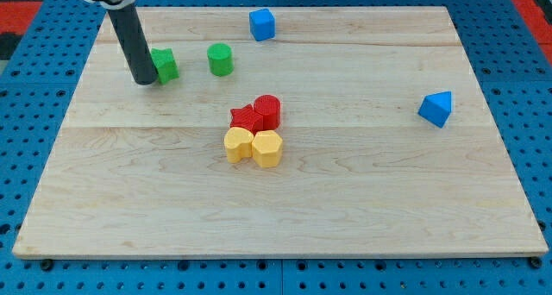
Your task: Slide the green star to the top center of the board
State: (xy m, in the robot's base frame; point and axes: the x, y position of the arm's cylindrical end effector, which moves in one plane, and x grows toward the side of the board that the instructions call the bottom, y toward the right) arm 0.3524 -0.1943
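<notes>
Green star point(165, 64) sits near the board's point(362, 209) upper left, touching my tip point(145, 81) on its left side; there are no jaws, only a plain rod. Green cylinder point(221, 59) stands just right of it. Blue cube point(262, 24) lies near top centre. Red and yellow blocks cluster mid-board
</notes>
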